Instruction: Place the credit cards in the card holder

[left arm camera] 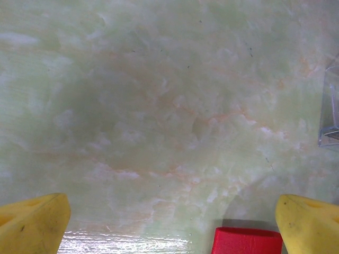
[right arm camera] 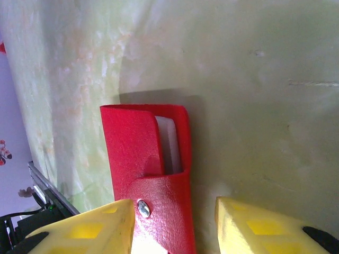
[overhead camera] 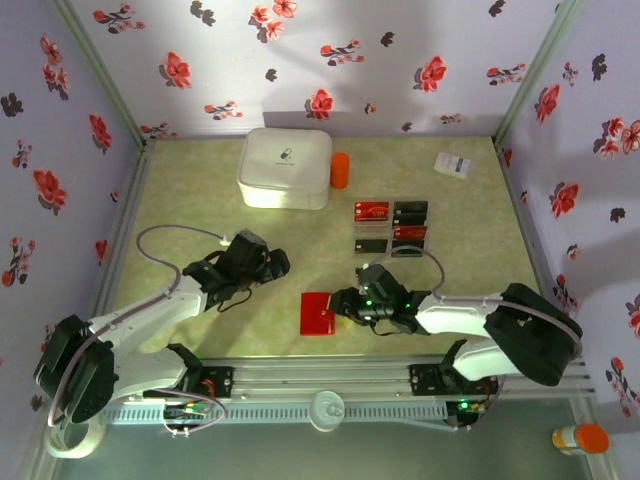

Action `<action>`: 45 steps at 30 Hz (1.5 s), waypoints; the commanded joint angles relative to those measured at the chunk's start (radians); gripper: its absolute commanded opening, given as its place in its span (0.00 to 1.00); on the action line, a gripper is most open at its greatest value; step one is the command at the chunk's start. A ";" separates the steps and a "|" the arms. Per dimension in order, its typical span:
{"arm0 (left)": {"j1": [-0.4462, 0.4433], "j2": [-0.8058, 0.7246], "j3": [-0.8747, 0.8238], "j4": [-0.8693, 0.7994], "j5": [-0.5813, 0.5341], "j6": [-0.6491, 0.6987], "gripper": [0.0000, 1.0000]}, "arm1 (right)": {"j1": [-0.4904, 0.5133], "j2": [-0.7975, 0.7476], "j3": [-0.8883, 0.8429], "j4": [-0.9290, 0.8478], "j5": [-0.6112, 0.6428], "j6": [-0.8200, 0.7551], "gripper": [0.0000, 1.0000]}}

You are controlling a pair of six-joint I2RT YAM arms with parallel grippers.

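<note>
The red card holder (overhead camera: 318, 313) lies flat on the green table near the front. In the right wrist view the card holder (right arm camera: 145, 159) shows a pale whitish slot and a metal snap. My right gripper (overhead camera: 345, 304) straddles its near end. The jaws of the right gripper (right arm camera: 172, 230) are open: the left finger (right arm camera: 90, 230) touches the holder and the right finger (right arm camera: 254, 227) stands clear of its edge. Several red and black credit cards (overhead camera: 390, 228) lie in a cluster behind it. My left gripper (overhead camera: 276, 263) hangs wide open to the holder's left; a corner of the card holder (left arm camera: 247, 241) shows at the bottom edge of its wrist view.
A big white rounded box (overhead camera: 285, 167) and an orange cylinder (overhead camera: 340, 170) stand at the back. A small white box with blue print (overhead camera: 455, 165) lies at the back right. Floral walls close in three sides. A clear plastic piece (left arm camera: 331, 106) shows at the right edge.
</note>
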 commanded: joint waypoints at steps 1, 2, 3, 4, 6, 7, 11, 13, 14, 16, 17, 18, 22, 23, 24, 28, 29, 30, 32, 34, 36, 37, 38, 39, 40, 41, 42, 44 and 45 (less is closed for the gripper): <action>-0.011 0.009 0.009 0.012 -0.026 -0.022 1.00 | 0.014 0.041 0.017 0.069 -0.013 0.027 0.45; -0.011 0.010 0.009 0.013 -0.026 -0.022 1.00 | 0.015 0.054 0.016 0.086 -0.016 0.032 0.45; -0.011 0.011 0.009 0.012 -0.026 -0.022 1.00 | 0.017 0.064 0.015 0.103 -0.020 0.038 0.45; -0.013 0.011 0.009 0.013 -0.027 -0.022 1.00 | 0.020 0.074 0.014 0.124 -0.023 0.045 0.45; -0.013 0.012 0.008 0.014 -0.028 -0.022 1.00 | 0.022 0.093 0.011 0.161 -0.032 0.057 0.45; -0.014 0.012 0.007 0.014 -0.028 -0.022 1.00 | 0.021 0.102 0.011 0.182 -0.036 0.065 0.44; -0.016 0.012 0.003 0.016 -0.028 -0.024 1.00 | 0.021 0.135 0.007 0.237 -0.045 0.084 0.43; -0.016 0.012 0.001 0.015 -0.028 -0.025 1.00 | 0.022 0.149 0.004 0.268 -0.049 0.093 0.41; -0.016 0.012 0.000 0.015 -0.028 -0.026 1.00 | 0.021 0.154 0.003 0.279 -0.049 0.098 0.41; -0.018 0.012 -0.001 0.016 -0.027 -0.027 1.00 | 0.022 0.167 0.003 0.295 -0.051 0.103 0.35; -0.018 0.012 -0.002 0.017 -0.027 -0.027 1.00 | 0.022 0.172 0.002 0.306 -0.050 0.108 0.32; -0.017 0.012 -0.003 0.019 -0.028 -0.026 1.00 | 0.022 0.176 0.003 0.316 -0.051 0.110 0.29; -0.018 0.012 -0.005 0.023 -0.028 -0.030 1.00 | 0.021 0.199 0.006 0.373 -0.059 0.129 0.08; -0.020 0.012 -0.007 0.024 -0.029 -0.030 1.00 | 0.018 0.202 0.008 0.388 -0.065 0.133 0.05; -0.019 0.011 -0.006 0.025 -0.028 -0.029 1.00 | 0.012 0.202 0.013 0.403 -0.074 0.140 0.03; -0.019 -0.002 0.022 0.015 -0.026 0.008 1.00 | -0.039 0.176 0.058 0.412 -0.128 0.147 0.00; -0.019 -0.009 0.031 0.014 -0.026 0.021 1.00 | -0.054 0.164 0.075 0.399 -0.140 0.141 0.00; -0.018 -0.017 0.043 0.015 -0.022 0.040 1.00 | -0.074 0.148 0.097 0.372 -0.154 0.131 0.00; -0.013 -0.036 0.063 0.030 0.000 0.082 1.00 | -0.112 0.103 0.151 0.287 -0.178 0.094 0.00; 0.000 -0.053 0.077 0.054 0.041 0.122 1.00 | -0.144 0.063 0.203 0.187 -0.193 0.048 0.00; 0.026 -0.074 0.079 0.104 0.109 0.138 1.00 | -0.173 0.031 0.256 0.098 -0.202 0.010 0.00; 0.044 -0.084 0.076 0.140 0.150 0.136 1.00 | -0.185 0.019 0.283 0.064 -0.208 -0.006 0.00; 0.065 -0.093 0.068 0.180 0.189 0.128 1.00 | -0.196 0.012 0.307 0.036 -0.218 -0.017 0.00; 0.081 -0.100 0.061 0.216 0.222 0.115 1.00 | -0.204 0.009 0.323 0.024 -0.226 -0.020 0.00; 0.101 -0.105 0.051 0.265 0.260 0.099 1.00 | -0.213 0.007 0.339 0.019 -0.238 -0.019 0.00; 0.118 -0.110 0.041 0.313 0.297 0.081 1.00 | -0.223 0.007 0.353 0.018 -0.251 -0.014 0.00; 0.133 -0.112 0.032 0.351 0.323 0.063 1.00 | -0.231 0.007 0.362 0.023 -0.261 -0.008 0.00; 0.161 -0.109 0.011 0.431 0.374 0.026 1.00 | -0.245 0.009 0.380 0.036 -0.277 0.007 0.00; 0.172 -0.107 0.002 0.461 0.394 0.010 1.00 | -0.249 0.008 0.385 0.045 -0.280 0.015 0.00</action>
